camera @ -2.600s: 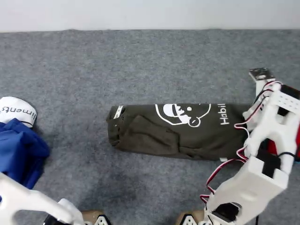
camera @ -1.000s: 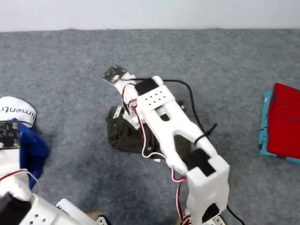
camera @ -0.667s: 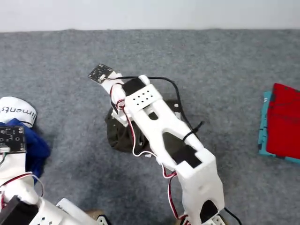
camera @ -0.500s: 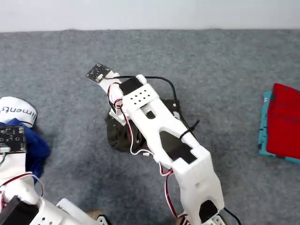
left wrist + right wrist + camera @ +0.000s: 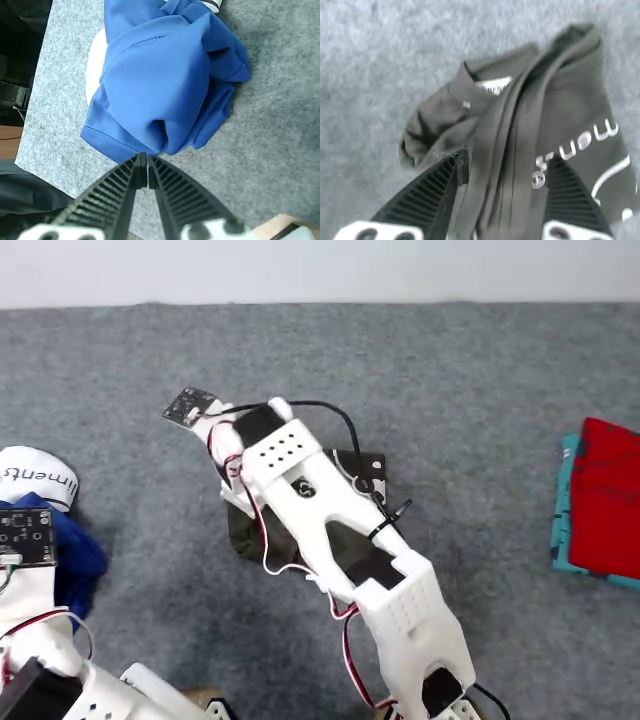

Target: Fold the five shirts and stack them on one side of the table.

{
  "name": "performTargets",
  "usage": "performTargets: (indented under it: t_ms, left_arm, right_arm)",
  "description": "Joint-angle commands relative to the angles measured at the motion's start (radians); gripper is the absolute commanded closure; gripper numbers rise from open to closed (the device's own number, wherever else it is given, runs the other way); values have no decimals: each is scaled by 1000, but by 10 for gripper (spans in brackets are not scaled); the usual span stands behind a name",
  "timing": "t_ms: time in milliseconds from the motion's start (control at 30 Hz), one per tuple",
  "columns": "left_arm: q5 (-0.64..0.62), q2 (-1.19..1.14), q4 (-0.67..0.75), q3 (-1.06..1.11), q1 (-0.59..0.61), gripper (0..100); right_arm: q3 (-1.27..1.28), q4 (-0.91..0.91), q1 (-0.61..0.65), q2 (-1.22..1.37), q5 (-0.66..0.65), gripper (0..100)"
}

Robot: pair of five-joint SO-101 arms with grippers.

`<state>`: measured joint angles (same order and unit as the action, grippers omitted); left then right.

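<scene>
Okay, five shirts on the grey felt-covered table (image 5: 480, 390), so let's count them off. One dark olive shirt with white print (image 5: 560, 115) lies doubled over in a thick bundle right under the right gripper (image 5: 507, 165). The gripper's two ribbed black fingers (image 5: 440, 192) are spread wide with the olive cloth bunched between them. The collar label shows just past the tips. Whether the pads actually press on the fabric is hard to say from this angle, but the jaws stand plainly parted. From the high view the white right arm (image 5: 330, 530) stretches across that same olive bundle (image 5: 245, 535) and covers most of it.

Over at the left gripper (image 5: 148, 162), the jaws are pressed together tip to tip, with nothing seen between them. One crumpled bright blue shirt (image 5: 160, 85) sits just beyond those tips. One white shirt with dark lettering (image 5: 35, 475) peeks out on the far side of the blue one, partly under it.

Well away from the right arm, at the table's edge, one red shirt (image 5: 605, 495) lies folded on top of one teal shirt (image 5: 563, 530). Those two make a stack.
</scene>
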<state>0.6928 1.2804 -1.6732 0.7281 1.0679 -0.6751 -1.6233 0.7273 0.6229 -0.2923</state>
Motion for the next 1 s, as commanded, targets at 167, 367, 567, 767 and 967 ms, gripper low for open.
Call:
performTargets:
  t_ms: [167, 367, 567, 767, 967]
  left_arm:
    - [-11, 3, 14, -4, -2, 984]
    - [-11, 3, 14, -4, 0, 984]
    - [-12, 3, 14, -4, 0, 984]
    - [-12, 3, 12, -4, 2, 984]
    - [-12, 3, 12, -4, 2, 984]
  right_arm:
    - [-109, -173, -179, -71, 3, 995]
    - [-89, -174, -332, -70, 3, 988]
    - [101, -171, -375, -61, 2, 989]
    - [180, -170, -176, -59, 9, 989]
    - [83, -168, 111, -68, 11, 989]
